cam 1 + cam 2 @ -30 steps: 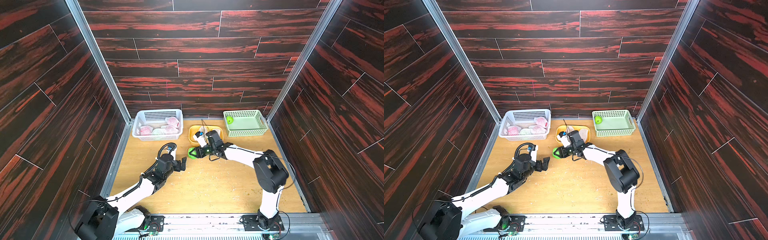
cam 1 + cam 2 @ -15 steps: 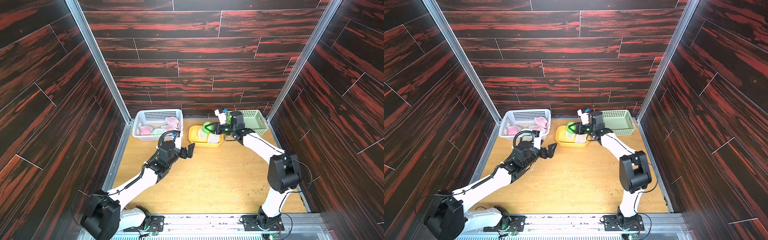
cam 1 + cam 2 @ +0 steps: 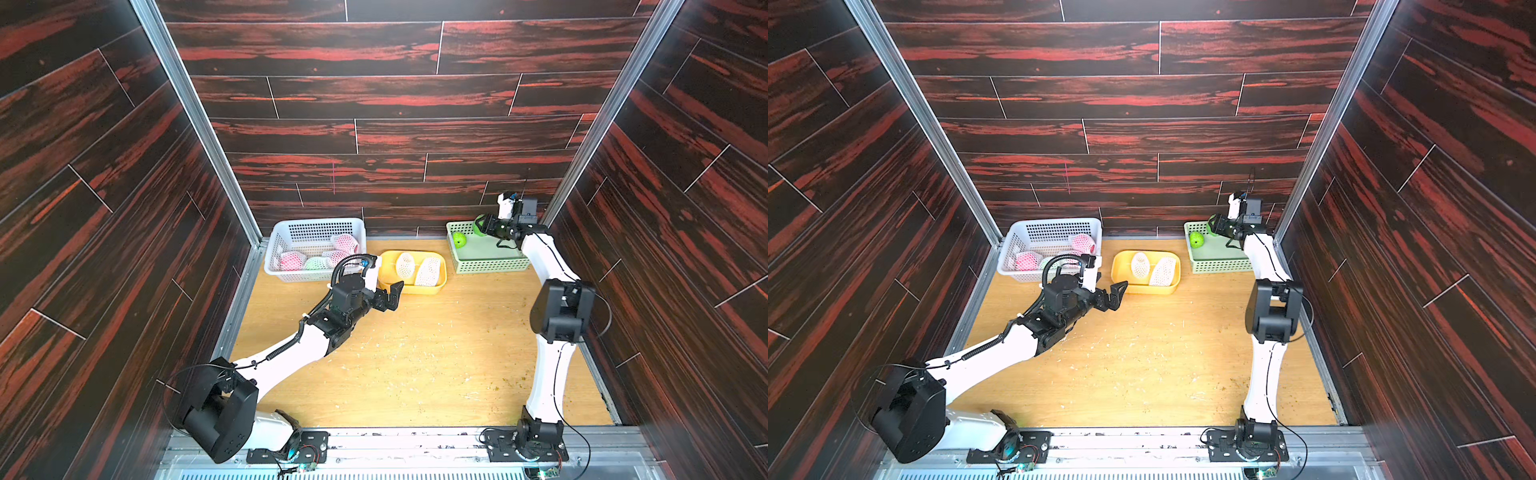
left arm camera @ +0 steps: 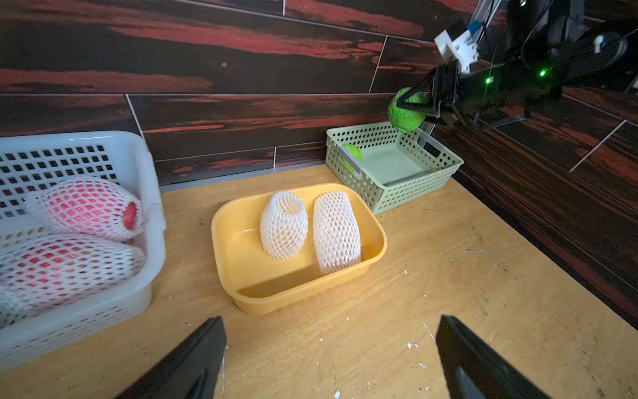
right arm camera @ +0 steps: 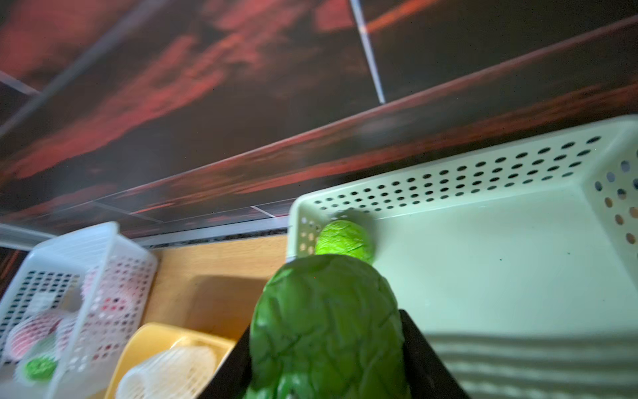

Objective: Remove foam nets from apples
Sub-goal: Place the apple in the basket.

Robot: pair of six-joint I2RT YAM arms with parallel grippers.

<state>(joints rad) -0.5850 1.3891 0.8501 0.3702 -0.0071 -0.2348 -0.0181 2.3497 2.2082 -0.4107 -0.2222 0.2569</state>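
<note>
Left wrist: foam net (image 4: 283,224) mouth upward

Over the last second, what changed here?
The right gripper, shut on a green apple, carried it from the yellow tray to above the green basket. The left gripper, open, moved forward toward the tray. The green basket's other apple and the white basket stayed put.

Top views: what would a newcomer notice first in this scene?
The bright bare green apple in the right gripper, held above the green basket at the back, where another green apple lies. Next, two empty foam nets side by side in the yellow tray, and netted apples in the white basket.
</note>
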